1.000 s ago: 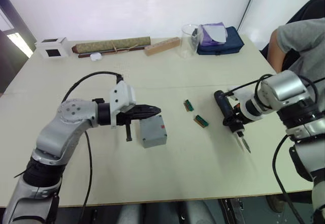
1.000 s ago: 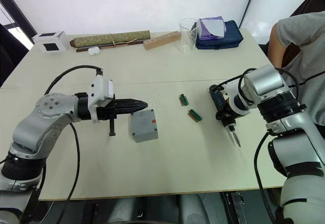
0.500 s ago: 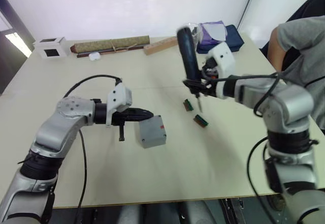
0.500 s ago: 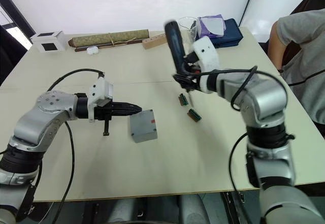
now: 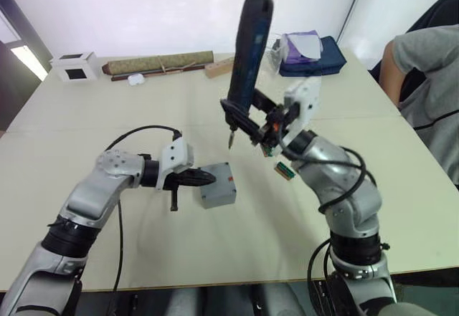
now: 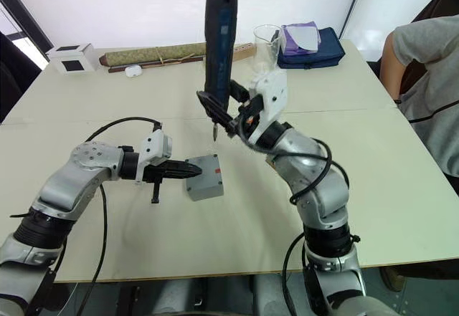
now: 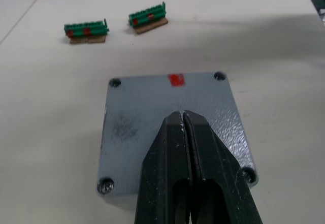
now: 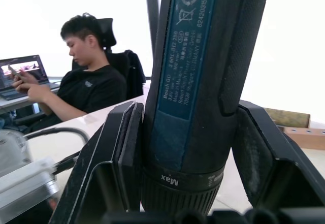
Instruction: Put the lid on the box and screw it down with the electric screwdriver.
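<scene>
The grey box (image 5: 217, 185) stands on the table with the lid (image 7: 167, 107) on top; the lid shows a small red mark and a hole at each corner. My left gripper (image 7: 183, 116) is shut with nothing in it, and its tips lie over the lid's near part; I cannot tell whether they touch. In the eye views the left gripper (image 5: 208, 178) meets the box's left edge. My right gripper (image 5: 242, 114) is shut on the electric screwdriver (image 5: 248, 54), held nearly upright. Its bit (image 5: 230, 141) points down, in the air behind the box.
Two small green pieces lie to the right of the box. Along the table's far edge are a white box with a black square (image 5: 74, 66), a rolled mat (image 5: 158, 63), a glass beaker (image 6: 266, 42) and a blue pouch (image 5: 315, 47). A person (image 5: 423, 79) sits at the right.
My right arm has swung the screwdriver from low at the right up and leftward, so it now stands upright with its bit above the box area. My left gripper has come down towards the box.
</scene>
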`<state>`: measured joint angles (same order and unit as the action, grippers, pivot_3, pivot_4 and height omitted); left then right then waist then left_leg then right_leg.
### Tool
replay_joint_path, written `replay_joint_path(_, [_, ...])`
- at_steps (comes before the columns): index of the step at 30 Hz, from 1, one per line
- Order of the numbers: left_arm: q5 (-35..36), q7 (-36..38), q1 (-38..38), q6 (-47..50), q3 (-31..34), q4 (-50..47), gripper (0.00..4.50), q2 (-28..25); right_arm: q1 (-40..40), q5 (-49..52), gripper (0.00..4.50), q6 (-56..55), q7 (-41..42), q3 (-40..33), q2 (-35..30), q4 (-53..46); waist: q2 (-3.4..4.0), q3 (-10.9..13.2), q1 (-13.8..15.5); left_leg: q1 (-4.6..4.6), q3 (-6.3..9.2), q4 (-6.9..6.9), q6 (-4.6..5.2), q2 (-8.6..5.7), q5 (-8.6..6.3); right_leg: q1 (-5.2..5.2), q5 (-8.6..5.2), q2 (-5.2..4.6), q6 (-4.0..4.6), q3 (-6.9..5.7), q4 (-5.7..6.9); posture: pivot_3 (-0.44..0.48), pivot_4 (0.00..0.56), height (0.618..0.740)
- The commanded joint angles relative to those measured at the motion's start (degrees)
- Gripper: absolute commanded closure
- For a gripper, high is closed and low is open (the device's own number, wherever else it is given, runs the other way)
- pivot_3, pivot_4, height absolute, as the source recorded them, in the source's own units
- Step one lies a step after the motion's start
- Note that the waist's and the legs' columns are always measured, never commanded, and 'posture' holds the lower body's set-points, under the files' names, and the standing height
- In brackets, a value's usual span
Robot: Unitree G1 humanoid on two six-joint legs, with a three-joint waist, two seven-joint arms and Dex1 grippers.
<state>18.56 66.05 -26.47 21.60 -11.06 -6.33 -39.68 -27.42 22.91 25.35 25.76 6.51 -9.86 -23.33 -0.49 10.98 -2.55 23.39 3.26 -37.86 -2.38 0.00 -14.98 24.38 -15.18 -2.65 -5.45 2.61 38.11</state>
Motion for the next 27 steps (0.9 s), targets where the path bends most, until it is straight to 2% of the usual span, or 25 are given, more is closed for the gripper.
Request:
replay_joint_path(1, [-1.1,-0.4,0.4,-1.1,0.0,0.7,4.5,0.5,0.5,-3.4,2.36,-7.8,0.4,2.1,1.8,1.8,0.0,0.0,0.0,0.0,-0.01,0.0,0.0,0.0,0.0,0.0,0.0,-0.01,0.0,0.0,0.0,0.0,0.15,0.736])
replay_joint_path(10, [-1.9,-0.4,0.5,-2.4,0.2,3.4,4.5,0.8,4.4,-8.8,2.36,-16.0,-0.2,4.2,3.0,6.9,-0.01,0.0,0.1,-0.01,0.01,-0.02,-0.01,0.0,0.0,-0.03,0.0,-0.01,0.0,0.0,0.0,0.0,0.15,0.736])
replay_joint_path(27, [-2.0,0.2,-1.1,-3.4,0.5,7.0,4.5,1.2,6.3,-9.6,2.36,-15.9,1.8,4.8,1.5,8.5,-0.03,-0.1,0.1,-0.07,0.02,-0.02,-0.01,0.0,0.01,-0.09,0.01,-0.01,0.0,0.0,0.04,0.0,0.15,0.736])
